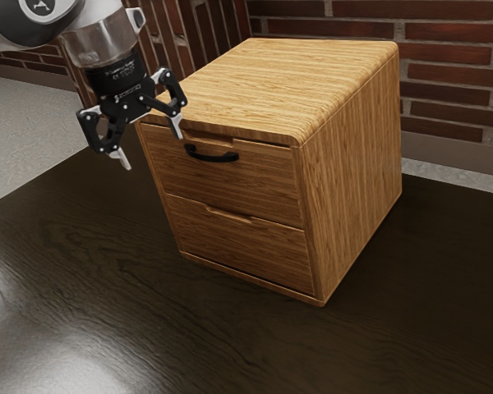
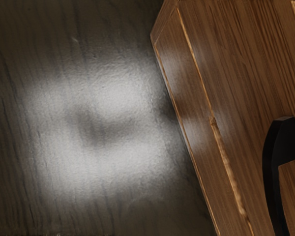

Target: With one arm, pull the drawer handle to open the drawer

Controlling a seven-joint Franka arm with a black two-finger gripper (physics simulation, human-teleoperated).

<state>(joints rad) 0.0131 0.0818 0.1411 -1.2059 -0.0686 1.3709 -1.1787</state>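
Exterior view first. Upper left of the frame: gripper, fingers spread wide apart, clamped on nothing, hanging at the upper left corner of the cabinet. One fingertip right by the upper drawer; contact or not, impossible to tell. Small white lettering on the black gripper body, too tiny to read. Arm above it cut off by the frame's top edge. Centre of the frame: black drawer handle, curved, sitting high on the upper drawer, just right of the near fingertip and ungrasped. Upper drawer front looking flush with the cabinet. Below it, lower drawer with a pale wooden pull, hard to pick out against the grain. Dark table underneath, brick wall behind.

Over to the wrist view. Slanting wooden edge of the cabinet, and past it a slice of the drawer handle, black, cut off at the frame's border. Beside the cabinet, dark table with a broad pale glare patch, a vague shadow blurred in its middle.
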